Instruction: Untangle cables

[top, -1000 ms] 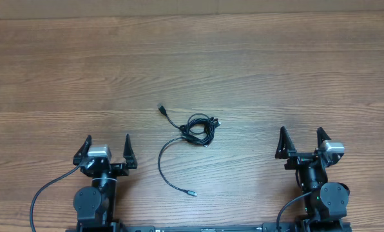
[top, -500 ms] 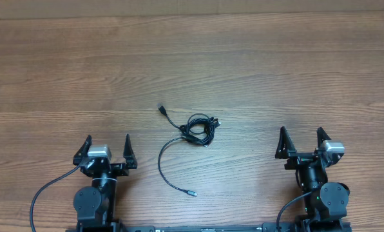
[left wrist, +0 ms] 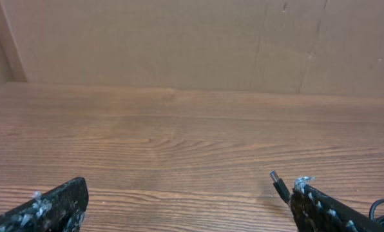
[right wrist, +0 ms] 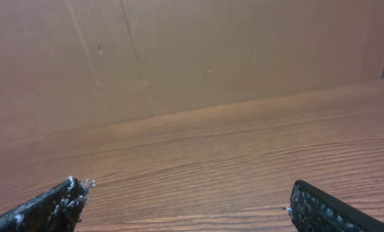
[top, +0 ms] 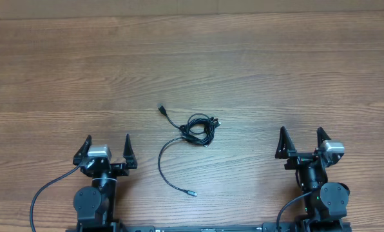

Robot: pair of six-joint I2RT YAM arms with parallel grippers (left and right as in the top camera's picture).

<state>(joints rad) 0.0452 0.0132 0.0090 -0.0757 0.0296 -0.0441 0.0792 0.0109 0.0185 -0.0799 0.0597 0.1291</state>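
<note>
Well, I see the cables tangled in a small knot on the wooden table; one loose tail curls toward the near edge. My left gripper and right gripper sit near, either side, well apart from them; both are spread wide, holding nothing.

Matt wood-grain table; thin black rubbery cables.
</note>
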